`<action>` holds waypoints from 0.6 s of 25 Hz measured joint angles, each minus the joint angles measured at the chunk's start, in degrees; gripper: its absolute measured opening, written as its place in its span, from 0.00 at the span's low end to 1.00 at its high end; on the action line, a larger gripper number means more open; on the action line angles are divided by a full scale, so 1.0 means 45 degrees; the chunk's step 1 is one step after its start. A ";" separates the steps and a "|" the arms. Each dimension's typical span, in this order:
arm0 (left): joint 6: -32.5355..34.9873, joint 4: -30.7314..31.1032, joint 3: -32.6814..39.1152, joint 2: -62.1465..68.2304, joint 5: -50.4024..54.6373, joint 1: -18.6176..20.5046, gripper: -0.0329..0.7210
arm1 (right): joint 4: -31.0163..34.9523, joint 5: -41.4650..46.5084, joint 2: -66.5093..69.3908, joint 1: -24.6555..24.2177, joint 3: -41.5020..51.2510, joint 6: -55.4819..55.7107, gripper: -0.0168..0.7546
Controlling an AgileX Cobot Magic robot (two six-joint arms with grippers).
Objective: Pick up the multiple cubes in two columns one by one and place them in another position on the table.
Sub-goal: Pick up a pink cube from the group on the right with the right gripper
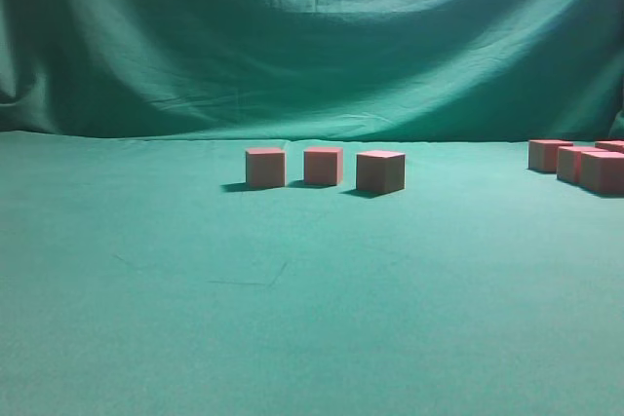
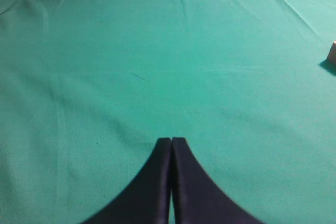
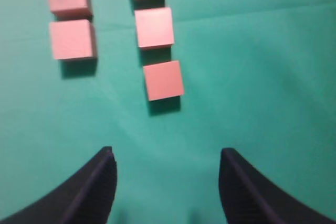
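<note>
green table [image 1: 292, 319] fills the room's front. three cubes [image 1: 323, 167] sit in a row mid-table, more bunched at the far right edge. right gripper [image 3: 167, 182] hangs with jaws wide and empty above two columns of cubes. left gripper [image 2: 171, 141] hovers over bare cloth, jaws pressed together.

We count three pink cubes [image 1: 323, 167] in a row mid-counter [image 1: 292, 319]. We note more cubes [image 3: 157, 27] in two columns, apart.

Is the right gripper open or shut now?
Open. In the right wrist view the right gripper has its two fingers wide apart, with only bare table between them.
</note>
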 joint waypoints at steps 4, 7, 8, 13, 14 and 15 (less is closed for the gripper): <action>0.0000 0.0000 0.0000 0.0000 0.0000 0.0000 0.04 | 0.0087 -0.0753 0.1162 -0.0630 0.0049 -0.0685 0.54; 0.0000 0.0000 0.0000 0.0000 0.0000 0.0000 0.04 | 0.0203 -0.1324 0.1862 -0.0630 0.0049 -0.1451 0.54; 0.0000 0.0000 0.0000 0.0000 0.0000 0.0000 0.04 | 0.0379 -0.1498 0.2117 -0.0630 0.0049 -0.1809 0.54; 0.0000 0.0000 0.0000 0.0000 0.0000 0.0000 0.04 | 0.0510 -0.1987 0.2967 -0.0630 0.0049 -0.2661 0.62; 0.0000 0.0000 0.0000 0.0000 0.0000 0.0000 0.04 | 0.0530 -0.2133 0.3110 -0.0630 0.0049 -0.2666 0.61; 0.0000 0.0000 0.0000 0.0000 0.0000 0.0000 0.04 | 0.0539 -0.2295 0.3278 -0.0630 0.0049 -0.2689 0.67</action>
